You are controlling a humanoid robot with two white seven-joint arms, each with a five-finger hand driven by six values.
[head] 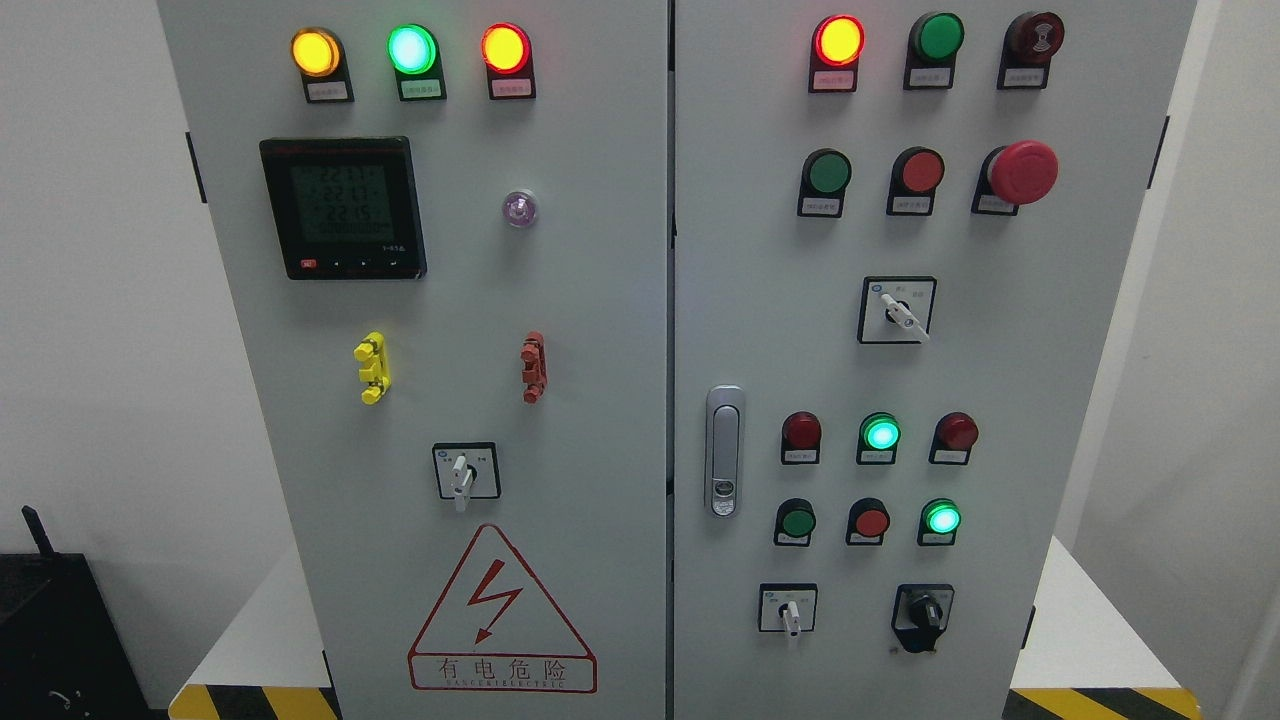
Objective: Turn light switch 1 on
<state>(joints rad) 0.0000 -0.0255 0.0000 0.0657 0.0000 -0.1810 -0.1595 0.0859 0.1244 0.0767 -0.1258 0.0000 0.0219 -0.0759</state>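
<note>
Grey sheet steel fills the head view: a two-door cabinet (pixel 600 300) stands square to the camera on a white base (pixel 260 640) edged with yellow-and-black stripes (pixel 250 703). Neither hand of the robot shows anywhere, so how far either is open, or what it touches, cannot be told.

On the left door sit three lit lamps along the top, amber (pixel 315 52), green (pixel 412 48) and red (pixel 505 47). Below them is a dark meter screen (pixel 343 208), with a small clear lens (pixel 520 208) to its right. Lower down are a yellow clip (pixel 371 367), a red clip (pixel 533 367), a rotary switch (pixel 465 472) with its white lever pointing down, and a red-outlined warning triangle (pixel 500 615).

On the right door a red lamp (pixel 838 40) glows at the top, a red mushroom button (pixel 1022 172) juts out below it, and a selector switch (pixel 897 310) points down-right. Nearer the bottom are a metal door handle (pixel 724 450) by the centre seam and two rows of small round buttons and lamps, two glowing green. Under these are a white-levered switch (pixel 788 608) and a black knob (pixel 922 612). Which of these is light switch 1 cannot be told; the labels are too small to read.

White wall lies open on both sides of the cabinet, and a black box (pixel 50 640) sits at the lower left.
</note>
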